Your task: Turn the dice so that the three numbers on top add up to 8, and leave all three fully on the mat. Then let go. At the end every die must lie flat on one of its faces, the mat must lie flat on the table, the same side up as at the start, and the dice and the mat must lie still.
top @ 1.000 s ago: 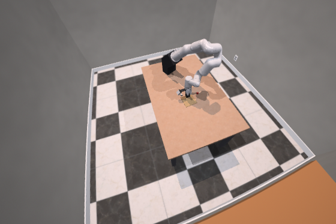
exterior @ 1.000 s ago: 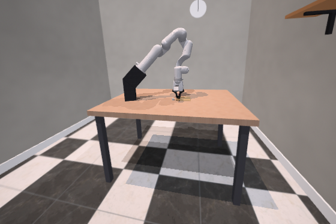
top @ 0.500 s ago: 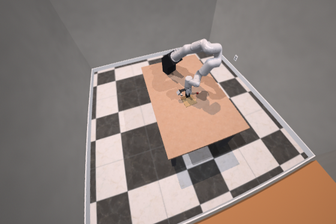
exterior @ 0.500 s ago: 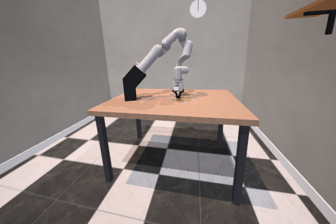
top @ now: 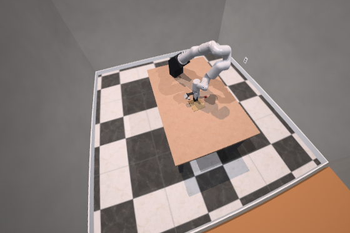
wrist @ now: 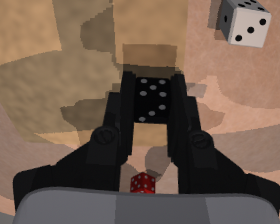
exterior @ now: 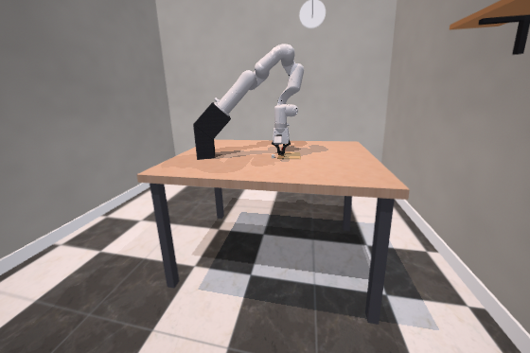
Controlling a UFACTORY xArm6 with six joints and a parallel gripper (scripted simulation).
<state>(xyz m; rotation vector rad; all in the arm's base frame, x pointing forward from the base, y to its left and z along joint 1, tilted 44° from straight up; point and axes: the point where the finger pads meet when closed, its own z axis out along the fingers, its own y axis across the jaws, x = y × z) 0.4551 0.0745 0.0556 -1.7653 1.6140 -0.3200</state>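
Observation:
My gripper is shut on a black die whose five-pip and three-pip faces are turned toward the wrist camera. It holds the die over the tan mat, close to the mat's edge. A white die lies on the bare table at the upper right of the wrist view, off the mat. A small red die shows low between the fingers, on the table. In the top view the gripper is at the mat, with the red die to its right and the white die to its left.
The arm's black base stands at the far end of the wooden table. The table edges lie well away from the mat.

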